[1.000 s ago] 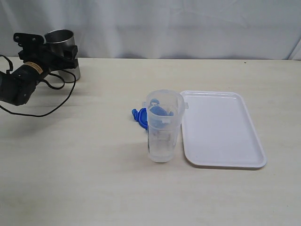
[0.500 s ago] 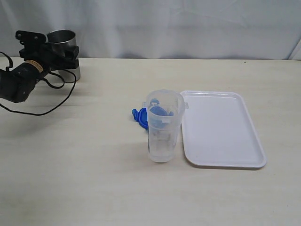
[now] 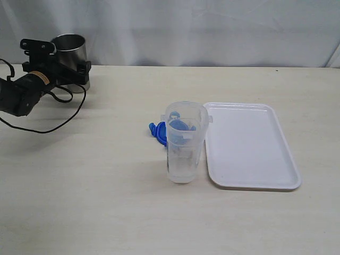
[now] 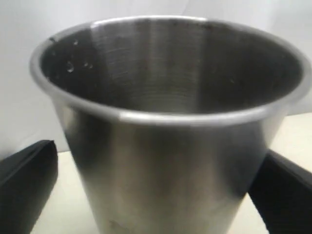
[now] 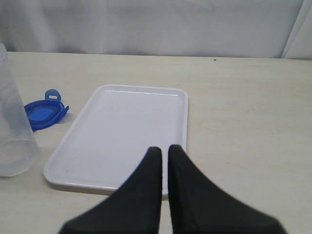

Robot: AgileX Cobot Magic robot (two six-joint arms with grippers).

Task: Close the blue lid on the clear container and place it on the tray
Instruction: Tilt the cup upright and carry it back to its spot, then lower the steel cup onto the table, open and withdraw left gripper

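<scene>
The left end effector [image 3: 59,62] sits at the far left, arm low and level, its fingers spread wide on either side of the metal cup [image 3: 70,43] and gripping nothing. If it swings off sideways, a finger could clip the cup and tip it.

The right end effector [image 5: 165,156] is pinched shut and empty facing the tray [image 3: 249,146].

The lid [image 3: 158,131] lies on the surface just behind the upright container [image 3: 186,143], so a careless reach for the lid could topple the container.

Bright-blue lid [image 3: 155,130]; colourless, see-through container [image 3: 185,154] with faint printed marks; plain white tray [image 3: 249,146]; brushed silver-grey steel cup [image 3: 70,47]; matt black right gripper [image 5: 165,149]; pale beige, faintly grained worktop [image 3: 106,202]; white backdrop [image 3: 212,32].
</scene>
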